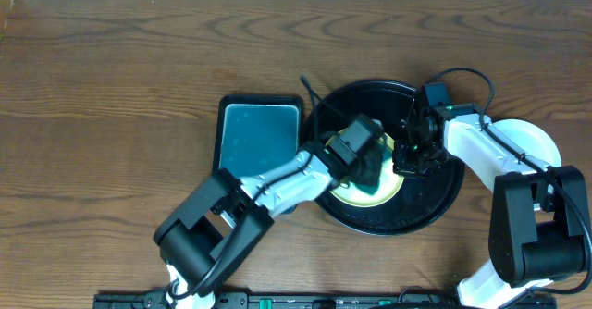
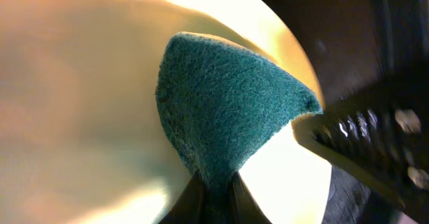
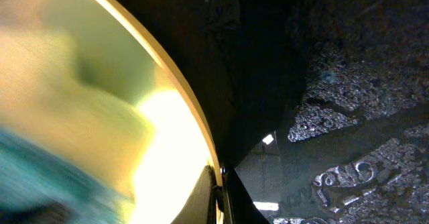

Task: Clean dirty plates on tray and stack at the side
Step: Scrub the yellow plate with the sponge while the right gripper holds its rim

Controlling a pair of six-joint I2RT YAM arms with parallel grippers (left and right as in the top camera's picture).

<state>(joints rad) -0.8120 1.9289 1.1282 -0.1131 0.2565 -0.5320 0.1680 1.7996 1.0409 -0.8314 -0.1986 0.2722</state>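
A pale yellow plate (image 1: 356, 195) lies in the round black tray (image 1: 444, 198). My left gripper (image 1: 368, 161) is shut on a teal scrubbing pad (image 2: 228, 110), which presses on the plate's face (image 2: 80, 83). My left gripper's fingertips (image 2: 214, 200) pinch the pad's lower corner. Over the plate's right edge, my right gripper (image 1: 409, 159) is shut on the rim (image 3: 216, 184), one finger on each side. The plate (image 3: 154, 137) glares bright in the right wrist view, beside the tray's dark floor (image 3: 335, 117). The arms cover most of the plate from overhead.
A rectangular teal tray (image 1: 261, 133) sits just left of the black tray. A pale round plate (image 1: 538, 142) rests on the wooden table to the right, partly under my right arm. My right gripper's body (image 2: 375, 143) shows close to the pad in the left wrist view.
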